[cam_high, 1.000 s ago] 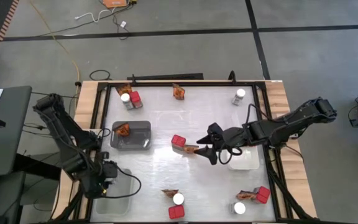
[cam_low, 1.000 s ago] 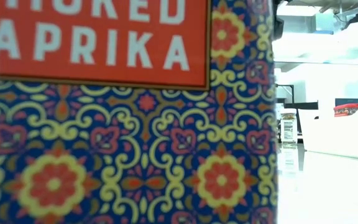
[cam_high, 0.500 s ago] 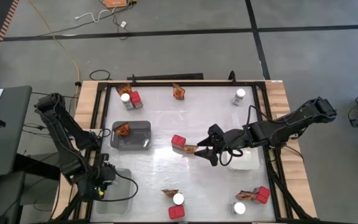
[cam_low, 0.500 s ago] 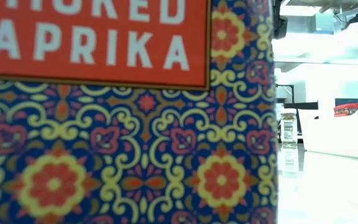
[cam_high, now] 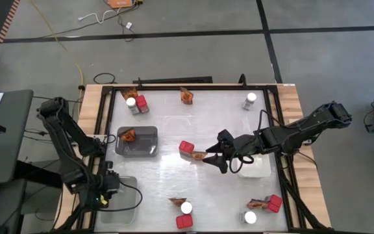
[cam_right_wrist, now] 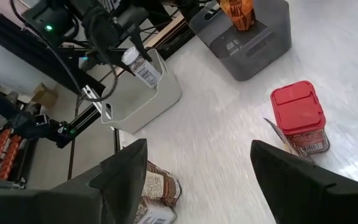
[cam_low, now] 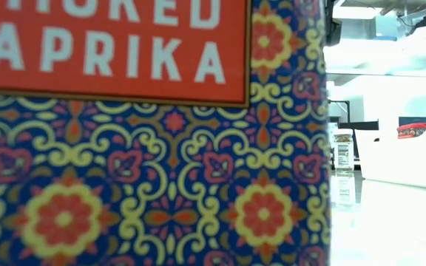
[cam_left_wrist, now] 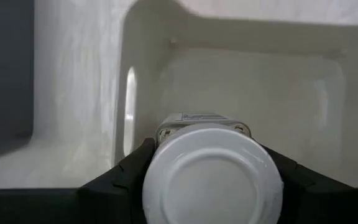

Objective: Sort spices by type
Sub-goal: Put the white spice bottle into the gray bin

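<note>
My left gripper (cam_high: 102, 190) hangs over the clear tray (cam_high: 123, 211) at the table's near left corner, shut on a small jar with a white lid (cam_left_wrist: 211, 177). The right wrist view shows that jar (cam_right_wrist: 140, 67) tilted above the tray (cam_right_wrist: 148, 96). My right gripper (cam_high: 214, 160) hovers open at mid-table, next to a red box (cam_high: 186, 148) and an orange-brown packet (cam_high: 200, 156) that rest on the tabletop. One more packet (cam_high: 128, 135) stands in the grey tray (cam_high: 145, 148). My left gripper pinches the jar at its lid end (cam_left_wrist: 157, 168) between its two fingers, one on each side. The fingers come steeply from above. The jar is lifted clear over the clear tray, tilted, its body below the fingers.
A white tray (cam_high: 257, 170) sits under my right arm. Spices stand at the far left (cam_high: 135, 101), far middle (cam_high: 186, 95), far right (cam_high: 250, 99), near middle (cam_high: 184, 209) and near right (cam_high: 265, 207). A paprika box (cam_low: 146, 133) fills most of the low view.
My left gripper, still holding the jar, has moved toward the table's near left corner and sunk lower over the clear tray.
</note>
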Robot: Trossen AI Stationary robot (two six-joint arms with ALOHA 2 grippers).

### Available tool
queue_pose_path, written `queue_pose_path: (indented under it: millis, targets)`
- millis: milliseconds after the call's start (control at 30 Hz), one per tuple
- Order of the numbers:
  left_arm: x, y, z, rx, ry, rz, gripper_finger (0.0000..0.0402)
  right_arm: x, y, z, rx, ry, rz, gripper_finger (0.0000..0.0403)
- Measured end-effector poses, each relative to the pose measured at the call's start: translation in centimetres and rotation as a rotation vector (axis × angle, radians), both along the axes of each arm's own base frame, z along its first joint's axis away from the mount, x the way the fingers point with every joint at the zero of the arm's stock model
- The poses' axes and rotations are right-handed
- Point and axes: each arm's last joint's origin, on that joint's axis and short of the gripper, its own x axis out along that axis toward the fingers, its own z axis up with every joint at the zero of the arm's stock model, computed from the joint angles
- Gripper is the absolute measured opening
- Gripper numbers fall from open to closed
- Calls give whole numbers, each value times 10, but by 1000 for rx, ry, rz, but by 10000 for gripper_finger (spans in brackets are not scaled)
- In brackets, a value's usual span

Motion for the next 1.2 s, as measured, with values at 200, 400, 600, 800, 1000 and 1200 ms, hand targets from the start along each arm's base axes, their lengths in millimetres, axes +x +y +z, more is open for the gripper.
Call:
queue_pose_path:
  millis: [200,400,600,800,1000,1200]
  targets:
    - [0,1,-9,-23,1,37,202,1,0,3,1,-34,4,311]
    - [-2,2,-12,-15,31,15,202,2,0,4,1,-48,6,311]
    - [-2,2,-11,14,24,-57,208,2,0,4,0,-49,6,311]
    - [-2,2,-12,2,27,-28,216,2,0,4,-1,-49,7,311]
    - [-2,2,-11,4,26,-34,218,2,1,4,-1,-49,7,311]
    - [-1,2,-11,15,14,-54,218,2,1,4,-1,-49,7,311]
